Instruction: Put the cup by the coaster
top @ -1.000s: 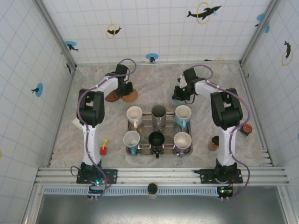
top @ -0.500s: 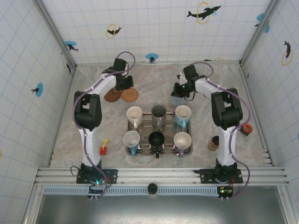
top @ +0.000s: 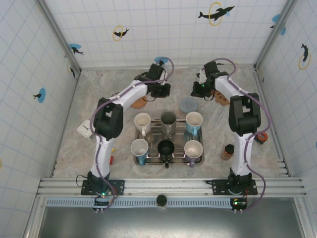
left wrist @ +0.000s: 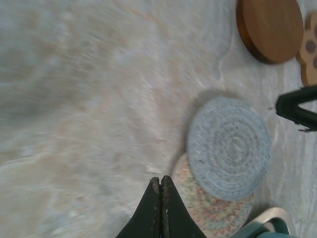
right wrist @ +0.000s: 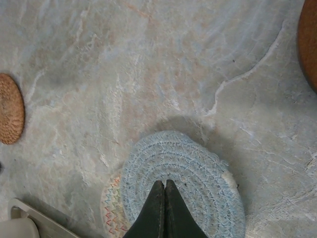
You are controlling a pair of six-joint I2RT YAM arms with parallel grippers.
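While upright — cup (top: 193, 120), mouth skyward

Both arms (top: 99, 146) are white with black joints, purple cables (top: 169, 63) and black, tapered end effector fingers (left wrist: 151, 213).

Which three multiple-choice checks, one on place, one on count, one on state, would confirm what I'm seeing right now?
1. Where does the blue-grey woven coaster lie?
A) in the tray
B) partly over a multicoloured woven coaster
C) under a cup

2. How many cups are grouped at the metal tray?
A) six
B) four
C) eight

3. How is the left end effector?
A) wide open
B) gripping a cup
C) shut, holding nothing

Answers:
1 B, the left wrist view shows the multicoloured edge beneath it.
2 A, the top view shows two rows of three.
3 C, its jaws are pressed together with nothing between.
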